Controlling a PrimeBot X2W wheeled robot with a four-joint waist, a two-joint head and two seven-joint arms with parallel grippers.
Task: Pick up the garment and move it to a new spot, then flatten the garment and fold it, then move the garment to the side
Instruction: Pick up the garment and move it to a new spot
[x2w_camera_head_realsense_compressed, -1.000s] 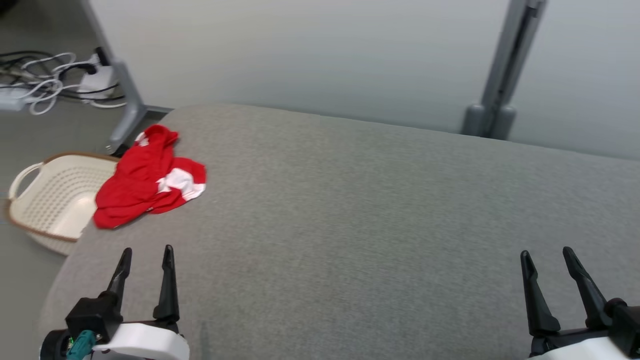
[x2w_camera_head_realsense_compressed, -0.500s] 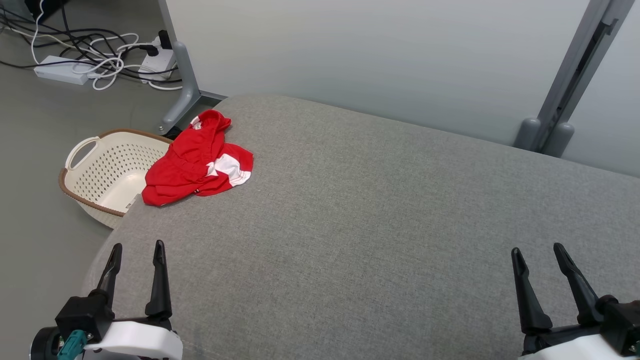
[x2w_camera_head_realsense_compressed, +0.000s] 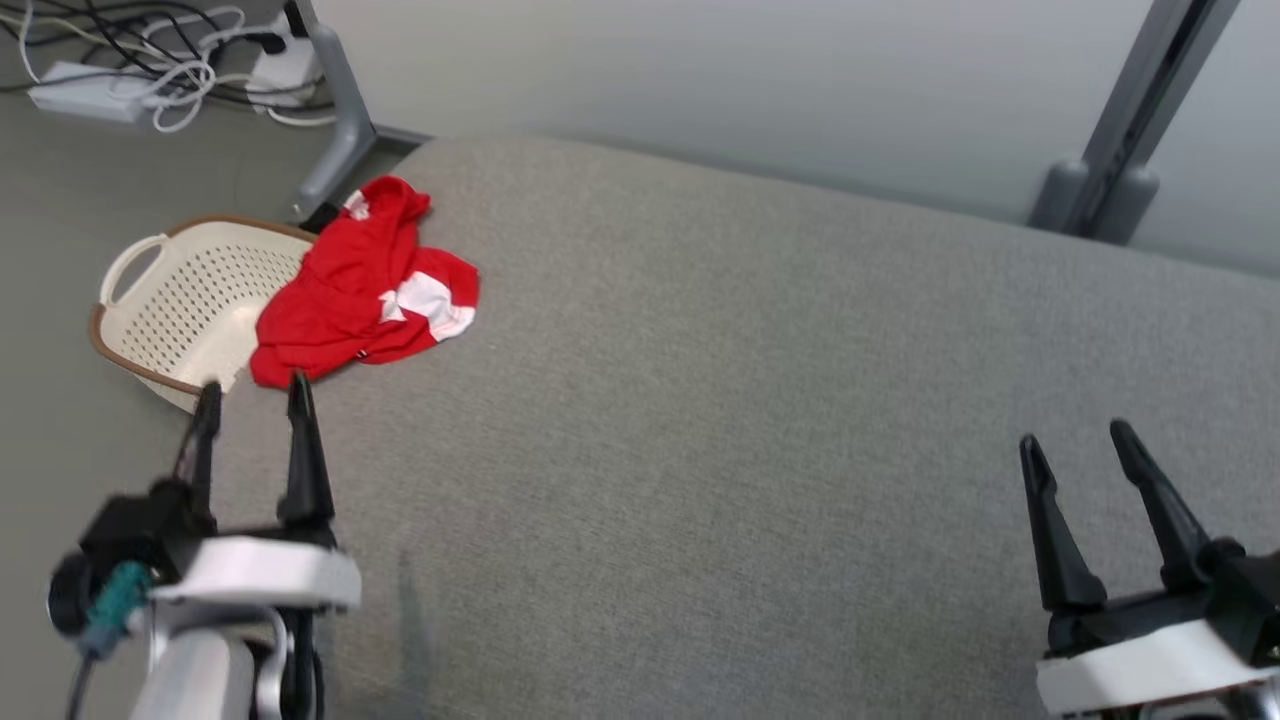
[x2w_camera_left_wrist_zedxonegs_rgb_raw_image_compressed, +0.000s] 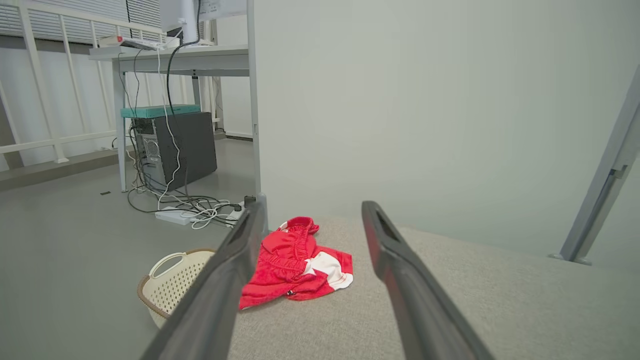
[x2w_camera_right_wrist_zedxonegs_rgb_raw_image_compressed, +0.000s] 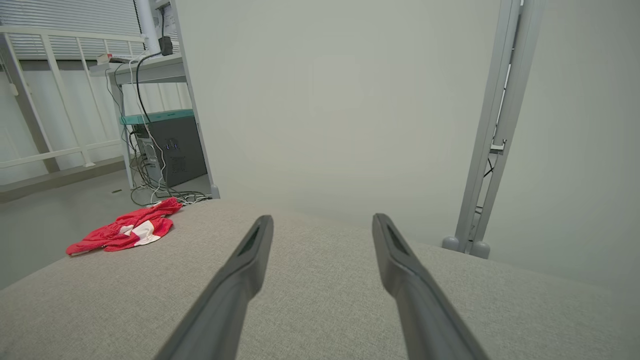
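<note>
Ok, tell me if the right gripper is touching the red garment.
Apart. The head view shows the right gripper at lower right and the garment far left, bare gray cushion between them.

left hand (x2w_camera_left_wrist_zedxonegs_rgb_raw_image_compressed: 310, 212) open | garment (x2w_camera_left_wrist_zedxonegs_rgb_raw_image_compressed: 295, 262) crumpled on cushion (x2w_camera_left_wrist_zedxonegs_rgb_raw_image_compressed: 450, 300) | basket (x2w_camera_left_wrist_zedxonegs_rgb_raw_image_compressed: 167, 282) beside

The left claw (x2w_camera_head_realsense_compressed: 252, 385) and right claw (x2w_camera_head_realsense_compressed: 1073, 433) have tapered black fingers (x2w_camera_head_realsense_compressed: 302, 450) on white housings (x2w_camera_head_realsense_compressed: 260, 582).

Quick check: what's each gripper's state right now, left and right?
Left gripper: open, holding nothing, pointed at the red garment.
Right gripper: open, holding nothing, above the grey cushion.
</note>
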